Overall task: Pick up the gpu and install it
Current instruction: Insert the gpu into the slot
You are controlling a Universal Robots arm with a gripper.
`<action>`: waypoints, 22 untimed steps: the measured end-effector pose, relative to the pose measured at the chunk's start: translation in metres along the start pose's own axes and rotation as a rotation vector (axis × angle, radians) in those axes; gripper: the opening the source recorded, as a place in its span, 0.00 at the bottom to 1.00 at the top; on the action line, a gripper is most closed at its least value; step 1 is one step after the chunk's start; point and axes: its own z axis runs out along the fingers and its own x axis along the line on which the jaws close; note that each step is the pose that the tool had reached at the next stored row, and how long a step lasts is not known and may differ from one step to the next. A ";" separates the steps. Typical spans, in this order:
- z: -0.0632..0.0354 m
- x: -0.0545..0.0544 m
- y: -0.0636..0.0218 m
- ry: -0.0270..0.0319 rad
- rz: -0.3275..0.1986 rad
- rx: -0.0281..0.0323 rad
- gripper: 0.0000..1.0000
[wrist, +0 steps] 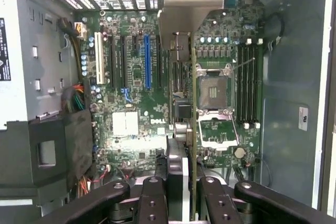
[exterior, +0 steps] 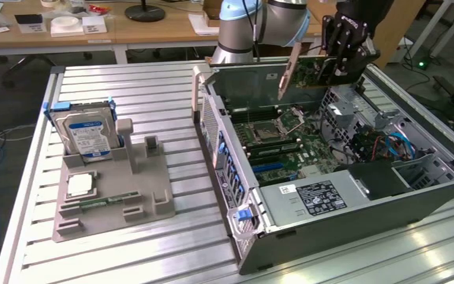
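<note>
Gripped the gpu [exterior: 310,71] on edge in a narrowed pincer [exterior: 345,59], high over the open computer case [exterior: 239,195]. Hung with long axis parallel to the blue slot [wrist: 147,61], above and to one side of it, bracket [wrist: 184,14] toward the rear openings

One gpu [exterior: 307,71], one hard drive [exterior: 87,133], one computer case [exterior: 369,220] (lying open).

gpu [exterior: 304,71]: one end behind fingers [exterior: 347,64] | arm [exterior: 247,26]: cut by top edge
</note>
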 end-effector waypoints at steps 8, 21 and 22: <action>0.0083 0.001 0.0071 0.0002 0.013 0.0071 0.28; 0.0161 0.004 0.0193 -0.0001 0.013 0.0071 0.28; 0.0176 0.005 0.0194 -0.0008 0.013 0.0071 0.28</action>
